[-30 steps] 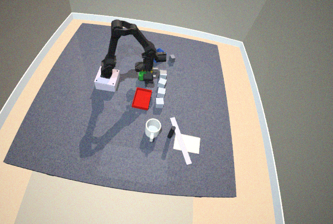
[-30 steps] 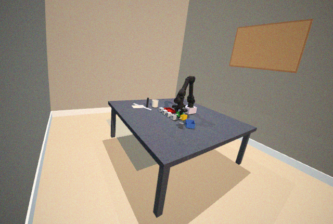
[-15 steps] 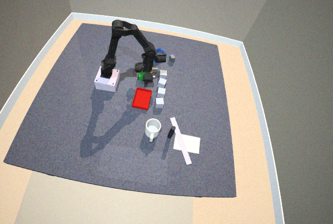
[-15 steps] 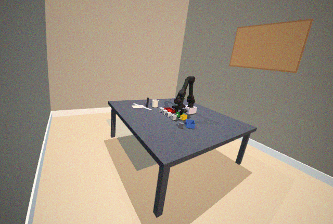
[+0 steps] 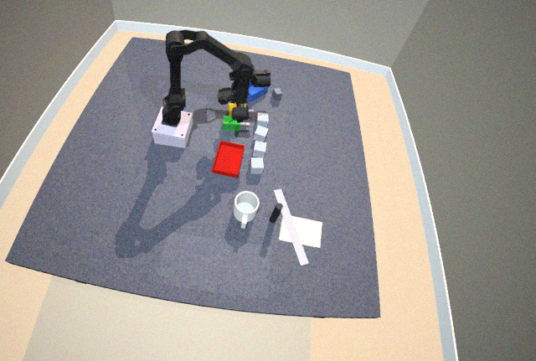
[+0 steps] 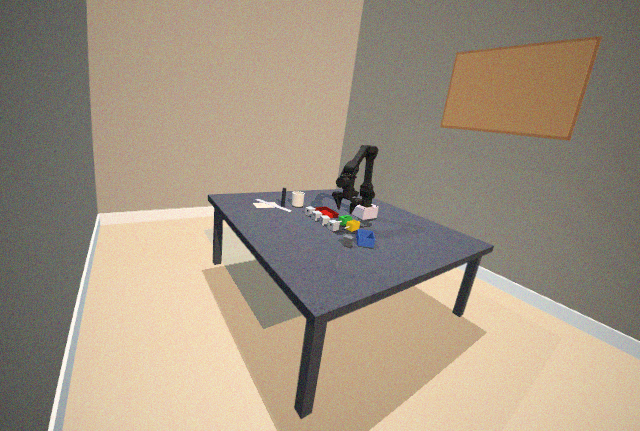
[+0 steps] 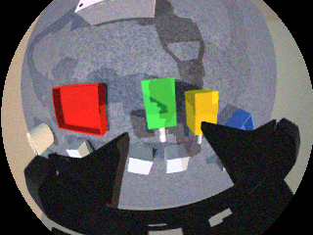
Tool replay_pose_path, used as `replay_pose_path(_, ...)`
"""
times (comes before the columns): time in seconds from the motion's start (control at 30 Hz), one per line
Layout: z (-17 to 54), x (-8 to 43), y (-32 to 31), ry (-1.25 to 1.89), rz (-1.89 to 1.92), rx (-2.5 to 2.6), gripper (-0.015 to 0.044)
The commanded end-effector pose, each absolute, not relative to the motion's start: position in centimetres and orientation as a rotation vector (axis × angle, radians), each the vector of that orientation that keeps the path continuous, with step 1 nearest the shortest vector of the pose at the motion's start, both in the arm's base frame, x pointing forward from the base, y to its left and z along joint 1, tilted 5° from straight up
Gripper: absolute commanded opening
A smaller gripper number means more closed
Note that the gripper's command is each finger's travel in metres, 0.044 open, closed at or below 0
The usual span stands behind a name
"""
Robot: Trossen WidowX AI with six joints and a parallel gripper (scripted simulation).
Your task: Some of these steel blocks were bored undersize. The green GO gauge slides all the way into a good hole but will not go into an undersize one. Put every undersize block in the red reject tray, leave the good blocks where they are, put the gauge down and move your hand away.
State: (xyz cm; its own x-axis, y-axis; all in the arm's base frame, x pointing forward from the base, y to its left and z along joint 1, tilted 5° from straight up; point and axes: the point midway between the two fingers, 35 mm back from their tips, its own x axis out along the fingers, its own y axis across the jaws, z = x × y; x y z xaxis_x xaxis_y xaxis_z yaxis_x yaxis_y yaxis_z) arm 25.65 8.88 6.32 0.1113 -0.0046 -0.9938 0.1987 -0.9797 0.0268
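Hangs above the table point(image 5: 328, 167) point(image 6: 361, 271) point(image 7: 103, 49) with the gripper point(image 5: 239, 99) point(image 6: 345, 209) point(image 7: 165, 129) spread wide, fingers well apart and around nothing. Below, find the green gauge point(image 5: 231, 123) point(image 6: 345, 220) point(image 7: 159, 103), apparently lying free on the table, just near of the yellow gauge point(image 5: 232, 108) point(image 6: 353, 225) point(image 7: 201, 110). Points its pin rightward at the row of blocks point(image 5: 259, 148) point(image 6: 334, 225) point(image 7: 140, 164), probably to allow a straight push into a bore without turning the wrist. Stands four in a row at the right, likely spaced to leave room for fingers; too small to judge any bore. Set the red tray point(image 5: 228, 159) point(image 6: 326, 212) point(image 7: 80, 109) left of the near blocks, presumably to keep each reject's trip short. Shows no block in it, so likely no reject sorted so far. Keeps the mug point(image 5: 246, 207) point(image 6: 297, 199) point(image 7: 40, 139) well near of the row, out of the working lane. Next, probably needs a centred grip on green or a clean lift away; beware nudging yellow with a wide finger.
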Motion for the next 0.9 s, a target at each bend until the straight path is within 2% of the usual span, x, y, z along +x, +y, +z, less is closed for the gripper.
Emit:
replay_pose_path(0.0, 6.2, 25.9, 8.7, 0.123, -2.029, 2.265, 0.0387)
replay_pose_path(0.1, 6.5, 27.1, 7.8, -0.225, -2.185, 2.441, 0.0325)
replay_pose_path(0.27, 7.0, 29.0, 6.1, -0.979, -2.378, 2.664, 0.0325)
replay_pose_path(0.4, 7.4, 30.5, 4.5, -1.726, -2.413, 2.716, 0.0325)
replay_pose_path(0.5, 7.6, 31.5, 3.2, -2.372, -2.332, 2.638, 0.0325)
replay_pose_path(0.7, 7.9, 32.8, 1.4, -3.124, -2.097, 2.394, 0.0325)
replay_pose_path(0.87, 8.1, 33.6, -0.1, -3.740, -1.759, 2.035, 0.0325)
